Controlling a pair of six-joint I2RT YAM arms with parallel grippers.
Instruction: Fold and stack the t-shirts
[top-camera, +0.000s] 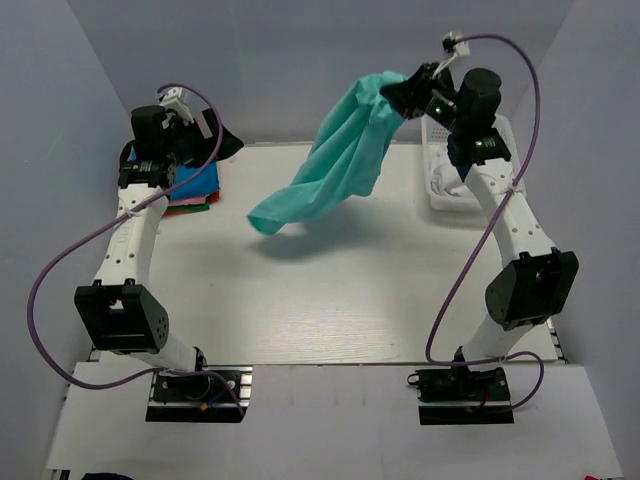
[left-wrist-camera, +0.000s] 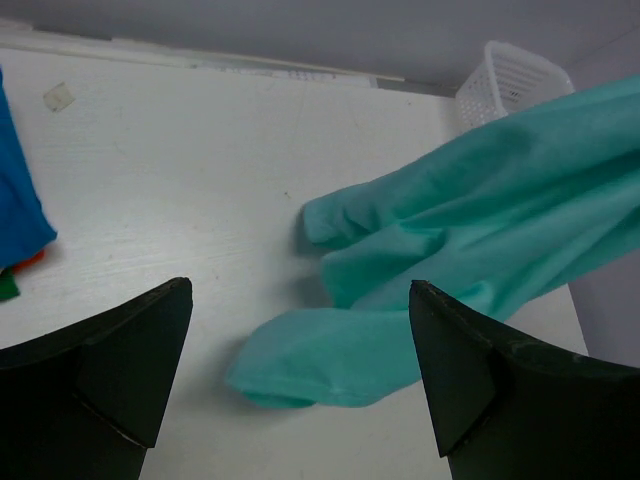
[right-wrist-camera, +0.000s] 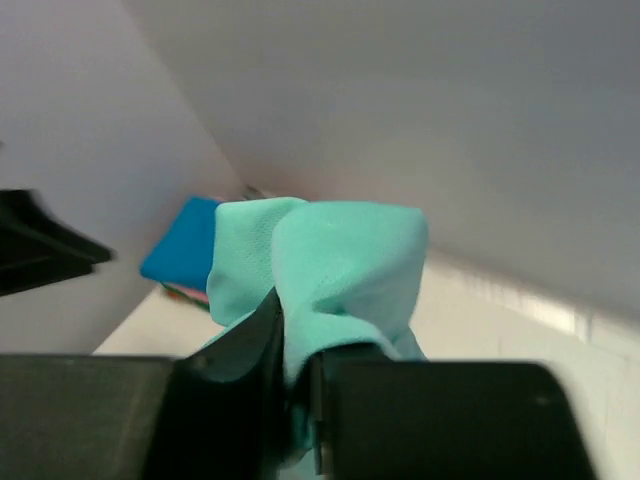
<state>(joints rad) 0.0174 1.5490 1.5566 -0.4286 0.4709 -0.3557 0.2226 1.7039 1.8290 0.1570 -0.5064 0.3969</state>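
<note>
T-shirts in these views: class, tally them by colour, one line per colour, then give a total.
teal-green t-shirt: 1
bright blue t-shirt: 1
red-pink t-shirt: 1
dark green t-shirt: 1
white t-shirt, bunched in the basket: 1
Total: 5

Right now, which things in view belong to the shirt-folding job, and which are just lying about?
Job in hand:
- teal-green soft cloth t-shirt, hanging from the shut right pincer
- folded stack of cloth t-shirts, bright blue on top, far left

Lying about:
- white plastic mesh basket, far right
- small pale scrap on the white tabletop
</note>
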